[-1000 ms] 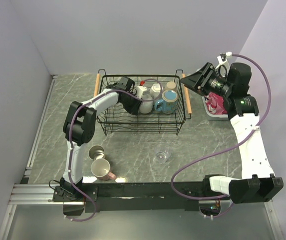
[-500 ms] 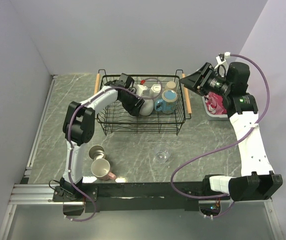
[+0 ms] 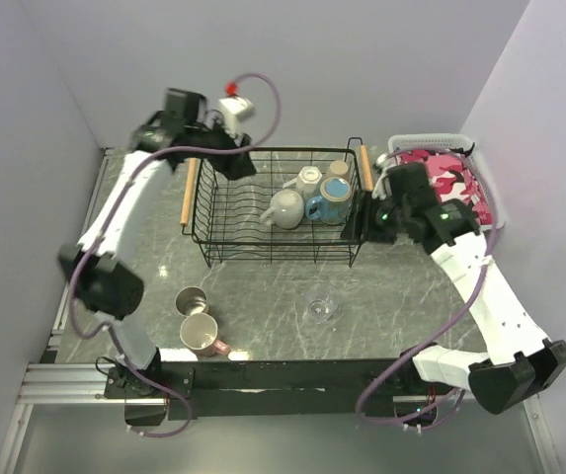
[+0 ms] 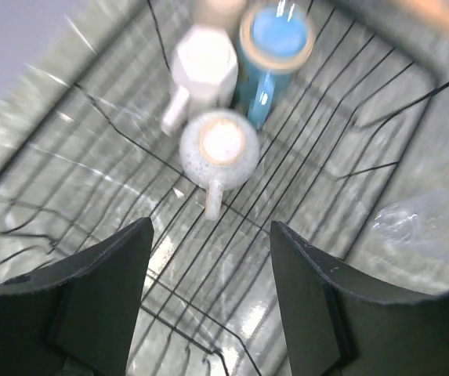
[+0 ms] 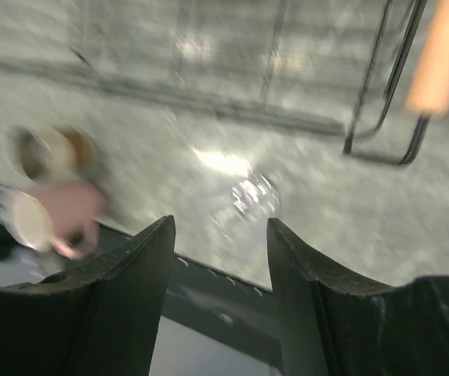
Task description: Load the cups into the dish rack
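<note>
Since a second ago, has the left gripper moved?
Yes. The left gripper was down inside the dish rack; now it is raised by the rack's far-left corner, open and empty.

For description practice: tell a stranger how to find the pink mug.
Start at the black wire dish rack. Two cups sit before its left corner. The pink mug sits farther from the rack; its neighbour, the steel cup, is silver.
</note>
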Action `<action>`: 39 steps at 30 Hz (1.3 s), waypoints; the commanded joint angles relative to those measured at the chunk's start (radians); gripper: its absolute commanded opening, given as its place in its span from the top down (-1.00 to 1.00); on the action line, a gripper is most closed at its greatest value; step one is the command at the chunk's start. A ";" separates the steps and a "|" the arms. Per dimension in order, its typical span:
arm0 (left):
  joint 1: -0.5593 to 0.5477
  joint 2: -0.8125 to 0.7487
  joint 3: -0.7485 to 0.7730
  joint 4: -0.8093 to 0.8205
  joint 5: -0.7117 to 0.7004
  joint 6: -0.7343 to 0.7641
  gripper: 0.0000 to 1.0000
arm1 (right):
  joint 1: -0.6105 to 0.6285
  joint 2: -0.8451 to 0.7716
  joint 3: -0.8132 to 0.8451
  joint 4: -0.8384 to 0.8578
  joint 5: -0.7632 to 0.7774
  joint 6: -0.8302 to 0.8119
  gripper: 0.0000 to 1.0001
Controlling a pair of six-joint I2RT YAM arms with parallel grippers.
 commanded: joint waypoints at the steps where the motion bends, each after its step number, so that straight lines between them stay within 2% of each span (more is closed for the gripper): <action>1: 0.093 -0.166 -0.093 0.045 0.098 -0.127 -0.33 | 0.130 -0.006 -0.011 -0.107 0.232 -0.053 -0.16; 3: 0.160 -0.235 -0.155 0.085 0.111 -0.190 -0.32 | 0.175 0.038 0.022 -0.113 0.265 -0.057 -0.16; 7: 0.208 -0.328 -0.294 0.119 0.095 -0.185 -0.31 | 0.288 0.120 0.088 -0.165 0.336 -0.053 -0.16; 10: 0.214 -0.367 -0.348 0.108 0.079 -0.169 -0.30 | 0.305 0.094 0.033 -0.153 0.322 -0.031 -0.17; 14: 0.216 -0.428 -0.419 0.152 0.064 -0.187 -0.29 | 0.318 0.026 -0.145 -0.110 0.263 -0.004 -0.17; 20: 0.216 -0.442 -0.427 0.168 0.078 -0.211 -0.28 | 0.367 -0.006 -0.300 -0.041 0.241 0.047 -0.16; 31: 0.216 -0.436 -0.427 0.200 0.107 -0.228 -0.26 | 0.391 0.077 -0.386 0.112 0.290 0.053 -0.11; 39: 0.216 -0.445 -0.416 0.197 0.115 -0.222 -0.25 | 0.391 0.170 -0.469 0.217 0.272 0.053 -0.03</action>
